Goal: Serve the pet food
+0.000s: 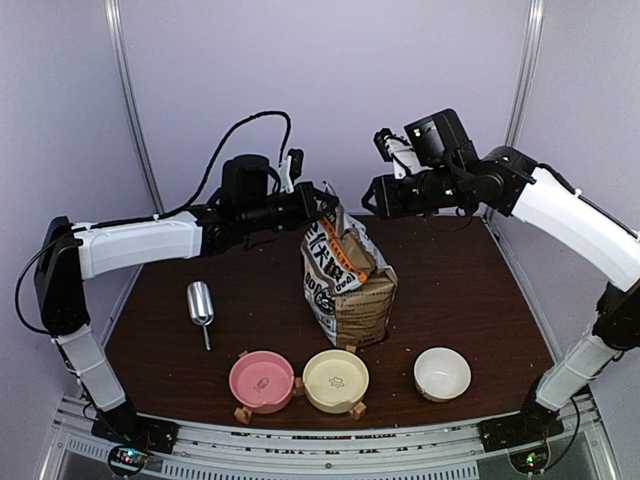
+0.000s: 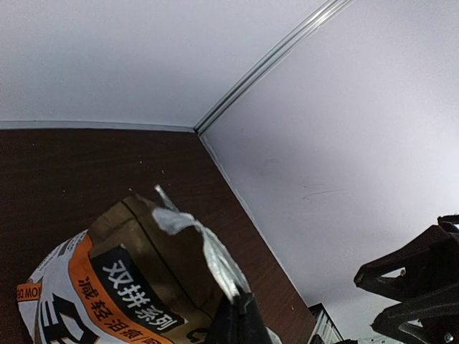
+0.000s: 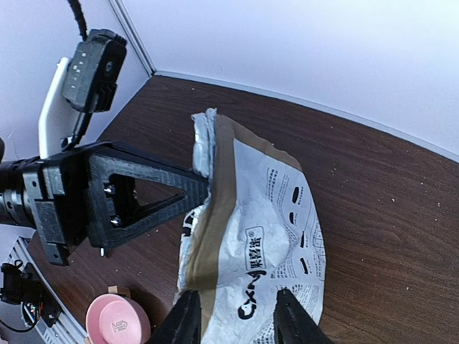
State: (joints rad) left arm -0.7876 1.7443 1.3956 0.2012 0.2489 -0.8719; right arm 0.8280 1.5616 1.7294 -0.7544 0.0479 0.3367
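Matt kraft-paper bag with a crinkled silvery foil lip, shiny metal scoop, dark matt wood-look table.

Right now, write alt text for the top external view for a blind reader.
The left claw pinches the top edge of an upright kraft bag, while the right claw hangs open beside its top. A scoop lies left of the bag; a pink bowl, a cream bowl and a white bowl line the near edge.
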